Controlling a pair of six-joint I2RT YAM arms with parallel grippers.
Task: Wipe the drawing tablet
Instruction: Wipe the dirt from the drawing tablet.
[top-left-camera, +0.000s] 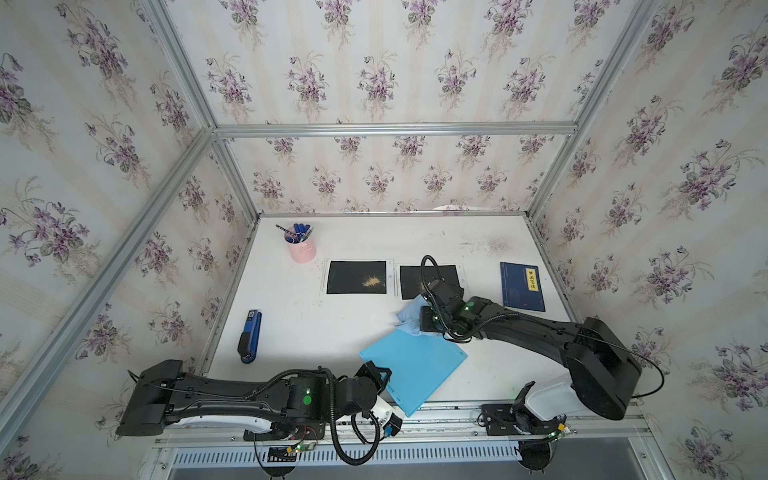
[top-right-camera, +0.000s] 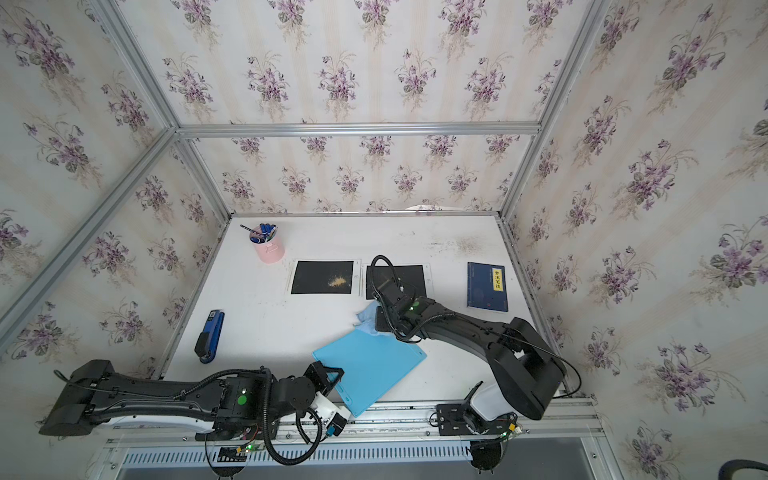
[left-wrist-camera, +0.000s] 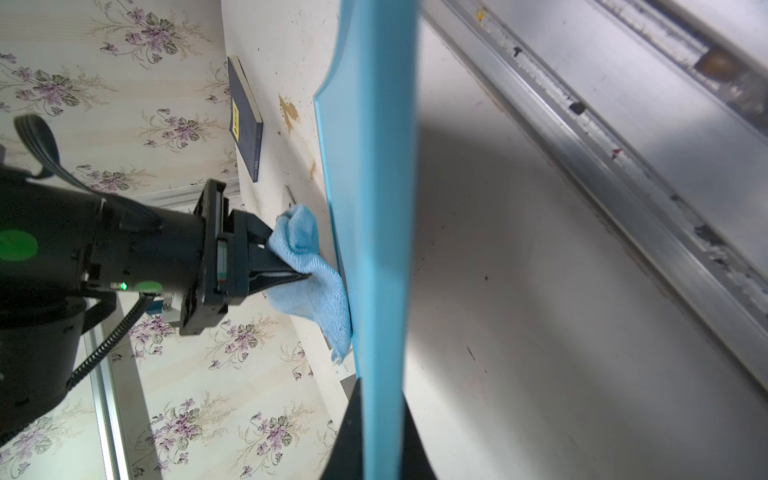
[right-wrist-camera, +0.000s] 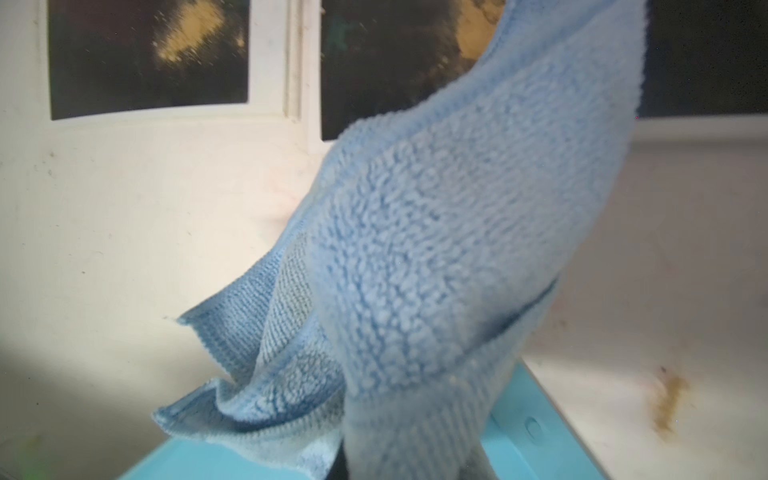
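Left pincer (top-left-camera: 384, 380) clamped one blue tablet (top-left-camera: 411, 365), skewed corner-on; right pincer (top-left-camera: 415, 322) pinched one cloth (top-left-camera: 409, 311); two black tablets (top-left-camera: 356, 277) (top-left-camera: 412, 275) lay beyond.

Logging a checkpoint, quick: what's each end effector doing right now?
Left end effector: closed on the blue tablet.
Right end effector: closed on the cloth.

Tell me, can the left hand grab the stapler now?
Probably not yet: the left hand is shut on the blue tablet. The stapler lies nearby with nothing between, so it must let go first.
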